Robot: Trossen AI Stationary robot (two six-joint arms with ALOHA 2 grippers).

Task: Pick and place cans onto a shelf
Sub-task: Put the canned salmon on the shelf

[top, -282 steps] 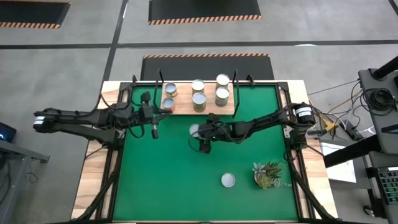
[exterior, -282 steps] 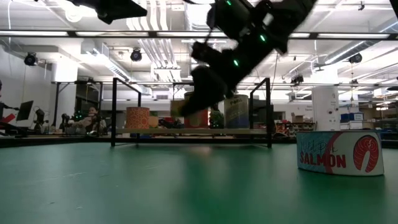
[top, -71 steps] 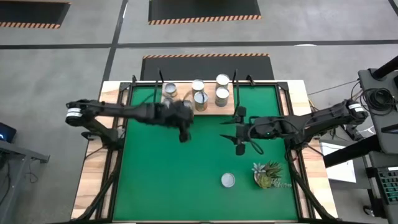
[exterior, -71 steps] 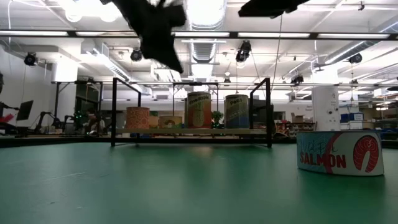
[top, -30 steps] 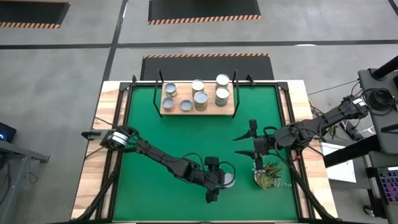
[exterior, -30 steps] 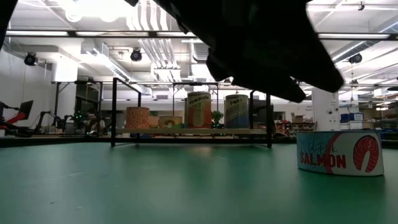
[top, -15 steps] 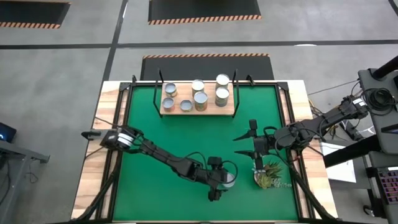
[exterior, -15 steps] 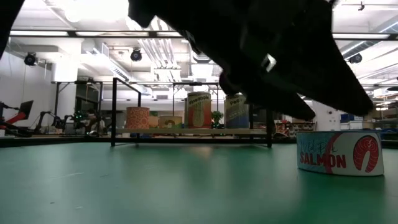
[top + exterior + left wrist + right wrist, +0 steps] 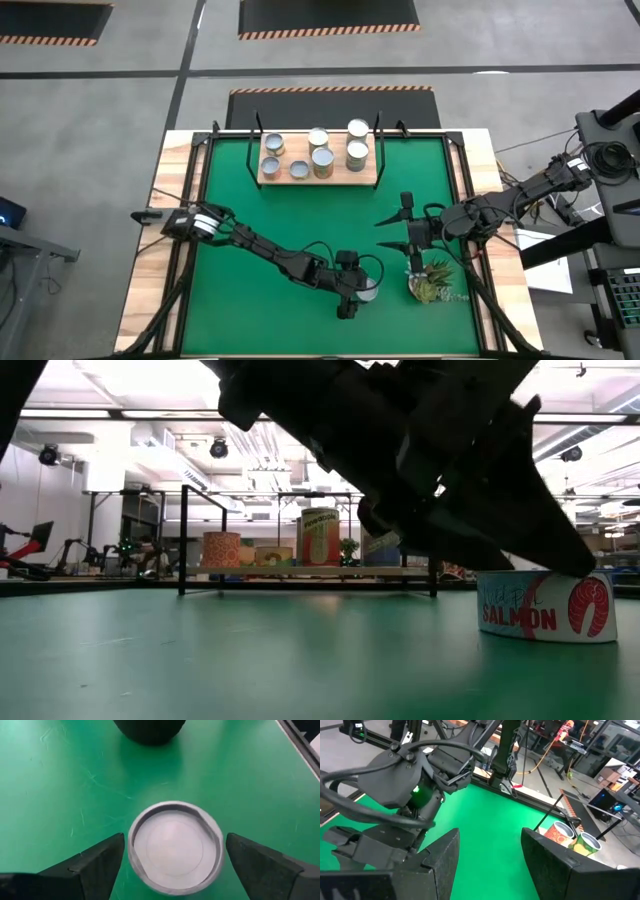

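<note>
Left tool [image 9: 172, 857] is spread wide w/ the last loose can [image 9: 174, 847] sitting between its fingers [image 9: 95, 862], not squeezed yet. Can's on the near side of the green tabletop [image 9: 250, 220], just left of the plant [image 9: 432, 280]; shelf [image 9: 318, 170] is far side w/ other cans. Right tool [image 9: 487, 855] waits near the plant, open, holding nothing. Risk imo: the can's short, so closing too high could slip off the rim and knock it into the plant.

A round can [image 9: 175, 846] with a silver-white top sits upright on the green mat [image 9: 60, 780]. The left gripper [image 9: 172, 857] fingers [image 9: 97, 860] flank it, spread wide, not touching.
</note>
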